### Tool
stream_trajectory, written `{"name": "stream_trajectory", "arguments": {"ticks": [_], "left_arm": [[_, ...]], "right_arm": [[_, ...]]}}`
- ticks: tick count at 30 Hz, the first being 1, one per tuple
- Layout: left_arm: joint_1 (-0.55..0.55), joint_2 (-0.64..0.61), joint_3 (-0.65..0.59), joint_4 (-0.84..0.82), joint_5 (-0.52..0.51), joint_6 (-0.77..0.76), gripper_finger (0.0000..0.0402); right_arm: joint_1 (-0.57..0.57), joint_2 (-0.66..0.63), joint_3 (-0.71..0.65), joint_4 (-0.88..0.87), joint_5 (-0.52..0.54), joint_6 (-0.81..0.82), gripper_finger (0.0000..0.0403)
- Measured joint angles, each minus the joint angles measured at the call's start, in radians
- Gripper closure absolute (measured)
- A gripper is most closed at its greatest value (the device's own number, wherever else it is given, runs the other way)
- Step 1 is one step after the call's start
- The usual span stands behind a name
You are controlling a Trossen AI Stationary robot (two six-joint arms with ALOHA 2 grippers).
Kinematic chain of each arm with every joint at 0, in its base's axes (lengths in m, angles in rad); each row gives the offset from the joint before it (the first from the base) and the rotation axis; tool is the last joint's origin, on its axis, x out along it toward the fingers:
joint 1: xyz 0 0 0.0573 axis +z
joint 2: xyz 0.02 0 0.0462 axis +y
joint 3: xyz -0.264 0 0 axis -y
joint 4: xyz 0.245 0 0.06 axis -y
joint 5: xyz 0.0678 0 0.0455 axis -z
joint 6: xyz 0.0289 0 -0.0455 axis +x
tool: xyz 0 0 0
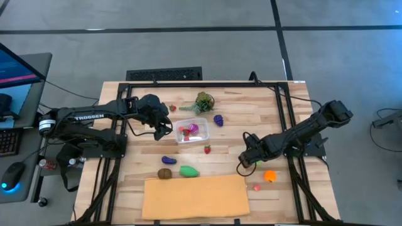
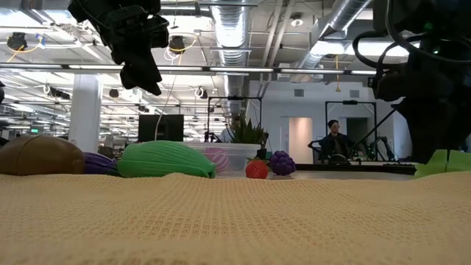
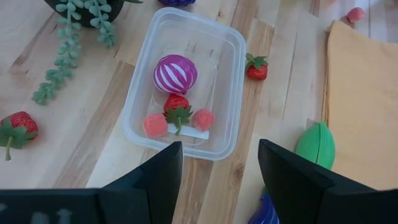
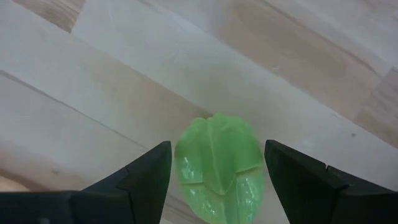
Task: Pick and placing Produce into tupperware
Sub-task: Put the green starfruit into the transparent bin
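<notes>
My left gripper (image 1: 164, 130) hangs above the table just left of the tupperware (image 1: 191, 130), fingers spread and holding nothing; my left wrist view looks down between them onto the tub (image 3: 185, 84). Inside it I count four pieces: one pink-and-white striped ball (image 3: 175, 73), one strawberry (image 3: 177, 106) and two small pink pieces (image 3: 155, 125), which the high view shows only as a red-pink blur. Loose on the table, from left, I count one brown piece (image 1: 164, 174), one blue-purple piece (image 1: 168, 161), one strawberry (image 1: 173, 108) near the leafy bunch (image 1: 203, 102), one large green piece (image 1: 189, 171), one strawberry (image 1: 207, 149) just beside the tub, one bunch of purple grapes (image 1: 218, 120), then at the right one small pink piece (image 1: 257, 187) and one orange piece (image 1: 269, 176). The single tan cloth (image 1: 195, 196) lies along the near edge. My right gripper (image 1: 246, 163) is low over the right side of the table, well apart from the tub, fingers spread with a pale green leafy piece (image 4: 219, 167) lying on the wood between them; I cannot tell whether they touch it. The high view barely shows that piece under the arm, while the right wrist view shows it plainly. The low view alone shows a person (image 2: 335, 140) seated in the room behind.
</notes>
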Motion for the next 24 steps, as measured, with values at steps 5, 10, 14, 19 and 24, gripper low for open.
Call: {"name": "stream_trajectory", "arguments": {"ticks": [5,10,14,19,24], "left_arm": [[0.0,0.0,0.0,0.0,0.0,0.0,0.0201],[0.0,0.0,0.0,0.0,0.0,0.0,0.0201],[0.0,0.0,0.0,0.0,0.0,0.0,0.0201],[0.0,0.0,0.0,0.0,0.0,-0.001,0.0201],[0.0,0.0,0.0,0.0,0.0,-0.004,0.0201]], "right_arm": [[0.0,0.0,0.0,-0.003,-0.012,0.002,0.0115],[0.0,0.0,0.0,-0.019,-0.047,0.003,0.0072],[0.0,0.0,0.0,-0.035,-0.056,0.012,0.0055],[0.0,0.0,-0.002,-0.032,-0.056,0.012,0.0059],[0.0,-0.001,-0.028,-0.013,-0.082,0.028,0.0069]]}}
